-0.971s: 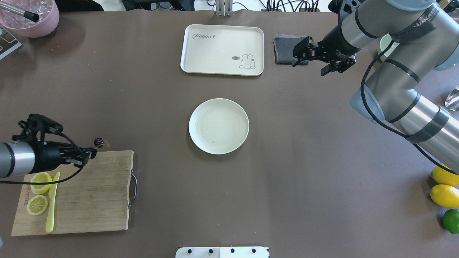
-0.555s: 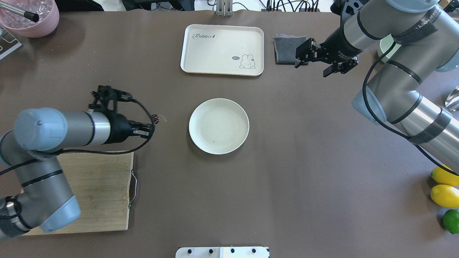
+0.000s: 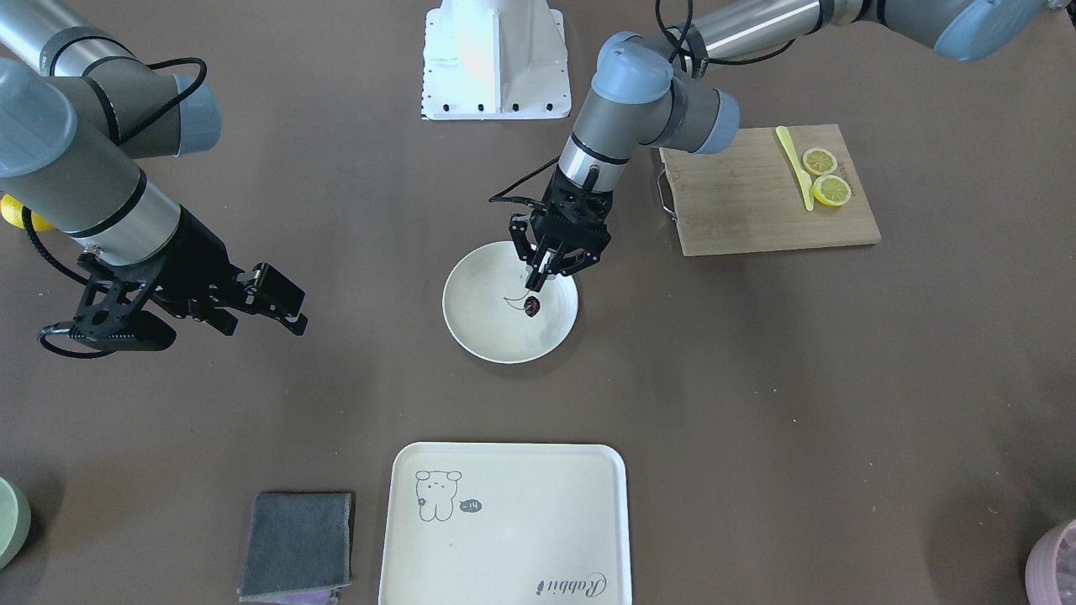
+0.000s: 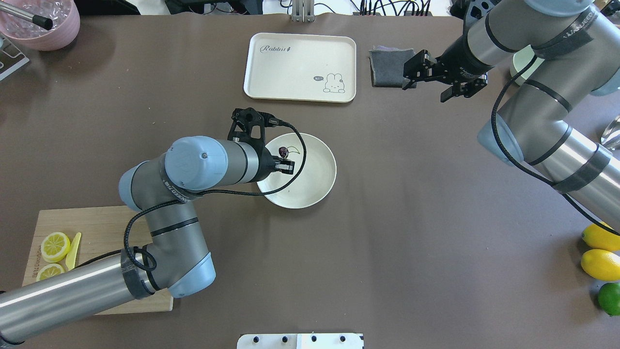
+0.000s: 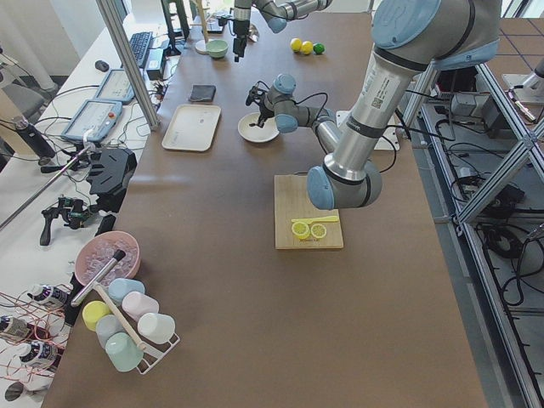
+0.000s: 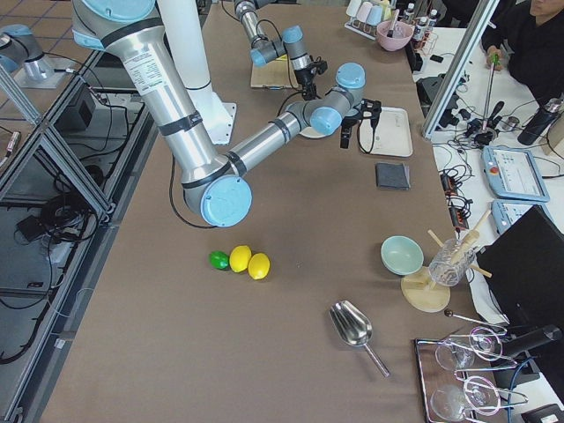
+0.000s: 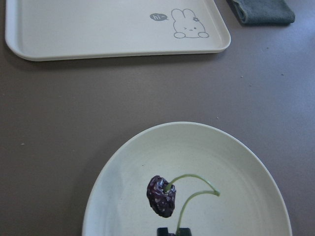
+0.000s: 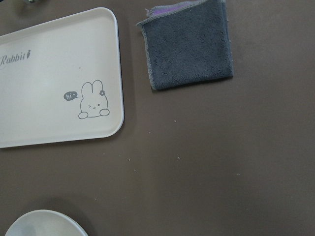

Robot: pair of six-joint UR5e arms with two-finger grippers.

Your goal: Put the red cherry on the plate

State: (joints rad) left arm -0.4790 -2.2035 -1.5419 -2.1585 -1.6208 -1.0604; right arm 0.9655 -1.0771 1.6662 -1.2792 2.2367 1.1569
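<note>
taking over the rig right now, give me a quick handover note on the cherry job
Left pincer: low over the plate, seemingly shut on one of two red cherries joined by their stems.
Right pincer: open, empty, hovering by the grey cloth, away from the job.
Done: the cherries are inside the plate's rim.
Left: cannot tell whether they touch the plate; probably lower slightly, open, lift clear.
</note>
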